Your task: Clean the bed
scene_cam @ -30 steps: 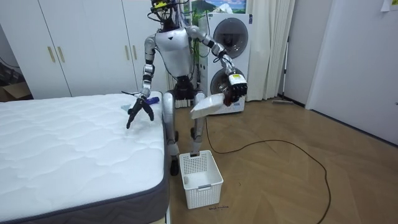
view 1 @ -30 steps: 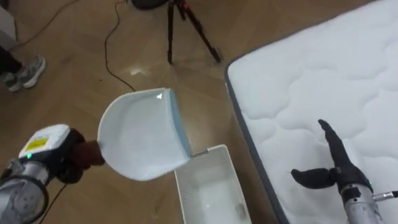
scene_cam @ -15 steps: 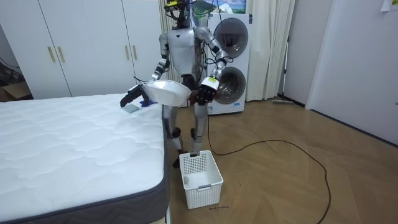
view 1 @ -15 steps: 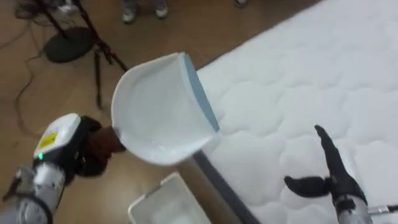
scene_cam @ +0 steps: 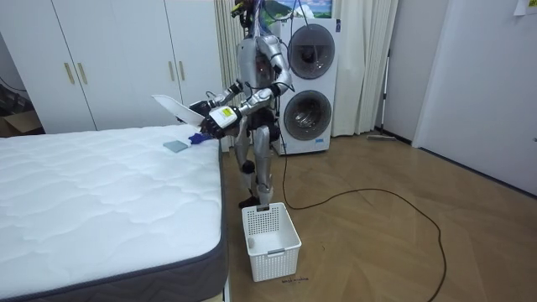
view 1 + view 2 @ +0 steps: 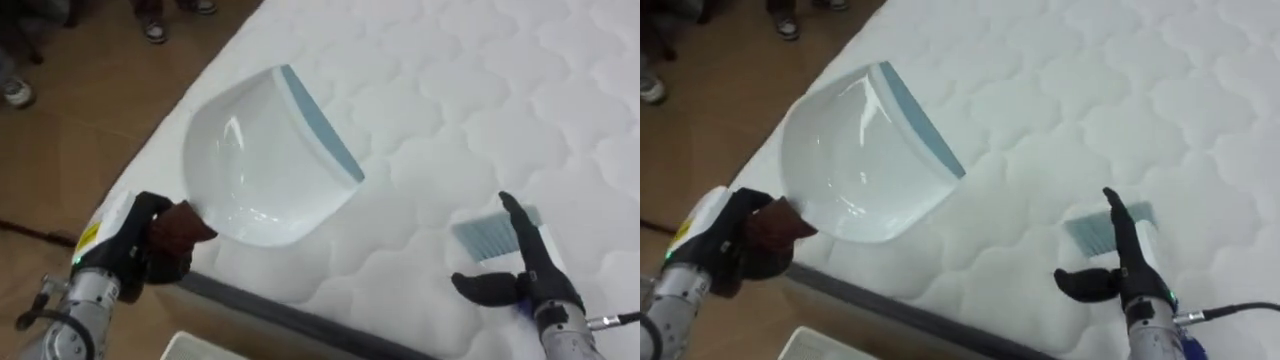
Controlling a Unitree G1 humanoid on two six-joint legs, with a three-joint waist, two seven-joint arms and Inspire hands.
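- Two robot hands reach over the near corner of a bed, seen from the robot's head looking down.
- Lower left, the left hand (image 6: pixel 125 250) has its dark fingers clamped round the brown handle (image 6: pixel 182 226) of a white dustpan (image 6: pixel 262 165).
- This dustpan is held up off the bed, above the mattress edge. Its hollow side faces the camera, and its blue-grey lip points away from the hand, towards the middle of the bed.
- Lower right, the right hand (image 6: pixel 530 280) is held over the mattress with its fingers straight and together and the thumb spread out to the side, gripping nothing.
- Just beside those fingers, a small brush (image 6: pixel 485 236) with blue-grey bristles lies flat on the mattress. Whether the hand touches it cannot be told.
- Beyond both hands, the white quilted mattress (image 6: pixel 450 90) stretches away to the upper right, with a dark grey band along its side.
- Upper left, past the bed's edge, is a wooden floor (image 6: pixel 90 110), where the shoes (image 6: pixel 17 92) of standing people show.
- From across the room, the robot stands upright at the far corner of the bed, both arms held out over it.
- On the floor nearer the room camera, beside the bed, sits a white slatted basket (image 5: pixel 270 239).
- Behind the robot are two stacked washing machines (image 5: pixel 309 80), and white wardrobe doors (image 5: pixel 117 63) line the wall on the room view's left.
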